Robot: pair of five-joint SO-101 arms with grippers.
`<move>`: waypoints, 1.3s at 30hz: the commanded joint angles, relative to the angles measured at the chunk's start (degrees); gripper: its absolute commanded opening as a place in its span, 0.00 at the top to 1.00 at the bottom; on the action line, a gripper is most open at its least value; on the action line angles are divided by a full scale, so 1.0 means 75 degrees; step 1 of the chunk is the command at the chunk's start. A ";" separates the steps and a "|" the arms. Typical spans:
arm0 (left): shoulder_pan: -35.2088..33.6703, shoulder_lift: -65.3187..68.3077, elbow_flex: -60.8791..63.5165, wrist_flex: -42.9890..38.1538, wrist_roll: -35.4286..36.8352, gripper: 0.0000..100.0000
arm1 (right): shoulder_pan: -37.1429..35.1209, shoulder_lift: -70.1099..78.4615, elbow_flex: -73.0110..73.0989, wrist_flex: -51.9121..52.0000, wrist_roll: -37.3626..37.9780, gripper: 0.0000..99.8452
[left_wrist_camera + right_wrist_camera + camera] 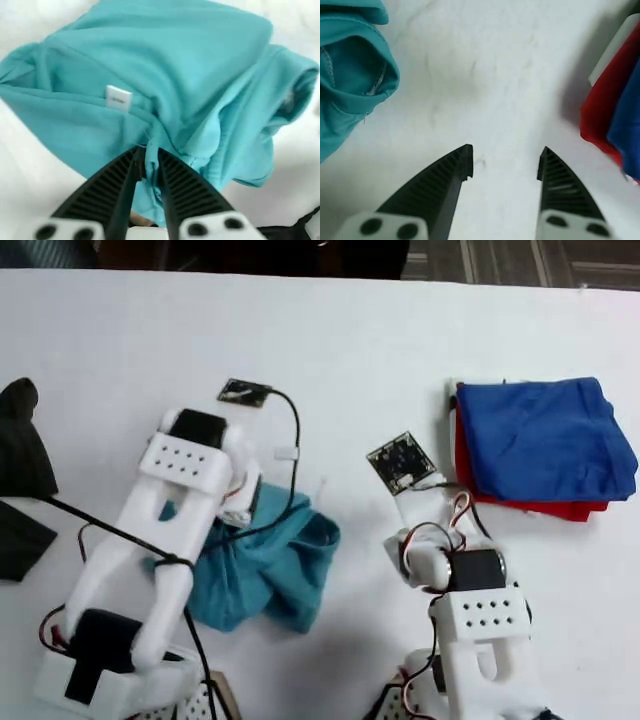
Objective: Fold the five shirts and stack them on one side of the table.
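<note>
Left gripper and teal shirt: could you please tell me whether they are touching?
Touching. The left wrist view shows the left gripper shut on a fold of the teal shirt.

Nothing here that I can actually read; the only label is a small white tag [118,97] sewn to a seam of the teal shirt [150,60]; it carries some faint grey print, too small to make out.

Five shirts: teal [262,572], blue [545,435], red [562,508], white, black [20,455]. Two arms: left [150,540], right [482,635].
</note>
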 commanded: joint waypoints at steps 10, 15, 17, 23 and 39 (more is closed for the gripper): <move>-0.2368 -0.0082 -0.1096 0.1114 -0.1172 0.97 | -0.0346 -0.0088 -0.0129 -0.0463 -0.1032 0.78; -0.2344 -0.0035 -0.1459 0.0973 -0.1160 0.94 | -0.0897 -0.0088 -0.0129 -0.0463 -0.1043 0.78; -0.2344 -0.0035 -0.1506 0.0926 -0.1160 0.89 | -0.0944 -0.0088 -0.0129 -0.0463 -0.1067 0.78; -0.2356 -0.0035 -0.1448 0.0539 -0.1160 0.82 | -0.0897 -0.0111 -0.0141 -0.0463 -0.1090 0.78; -0.1500 -0.0035 -0.0029 0.0152 -0.1149 0.82 | -0.0885 -0.0147 -0.0129 -0.0463 -0.1090 0.78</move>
